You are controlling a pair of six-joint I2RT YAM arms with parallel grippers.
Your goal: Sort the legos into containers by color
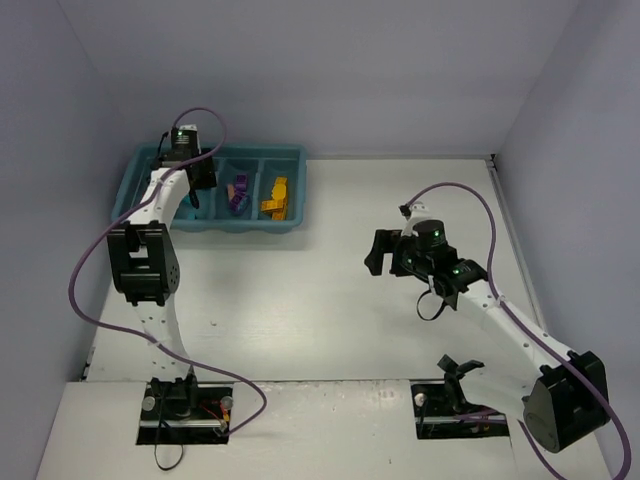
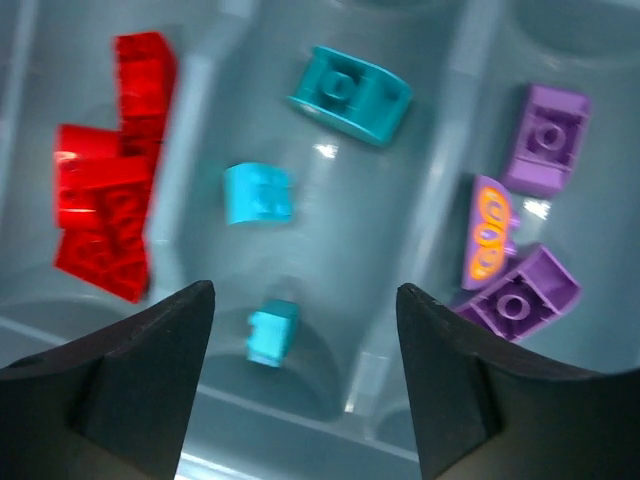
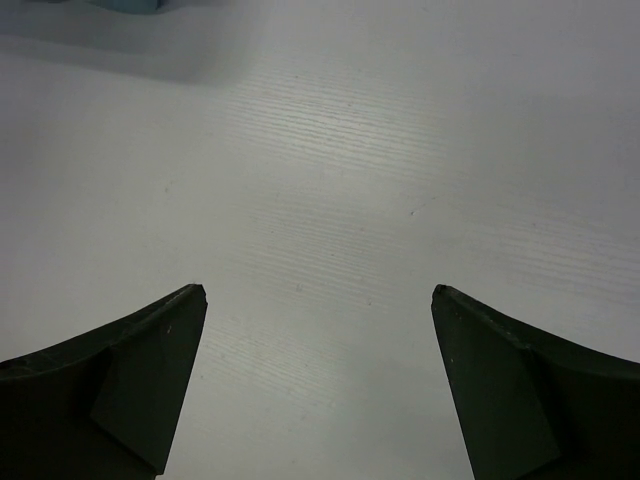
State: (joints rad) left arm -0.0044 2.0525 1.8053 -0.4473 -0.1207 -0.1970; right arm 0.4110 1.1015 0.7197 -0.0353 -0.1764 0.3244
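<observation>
left wrist view: left gripper (image 2: 305, 300) spread apart, holding nothing, above teal legos (image 2: 350, 92); red legos (image 2: 105, 215) at left, purple legos (image 2: 545, 140) at right.
top view: tray (image 1: 298, 190) in the upper left; left arm (image 1: 160, 195) hides its left compartments; orange legos (image 1: 276, 197) show.
right wrist view: right gripper (image 3: 320, 295) spread wide, empty, over the table (image 3: 330, 150).

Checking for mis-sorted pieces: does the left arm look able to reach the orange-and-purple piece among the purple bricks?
Probably yes: the left fingers stand open above the tray, and the orange-and-purple piece lies uncovered, though purple bricks crowd it.
</observation>
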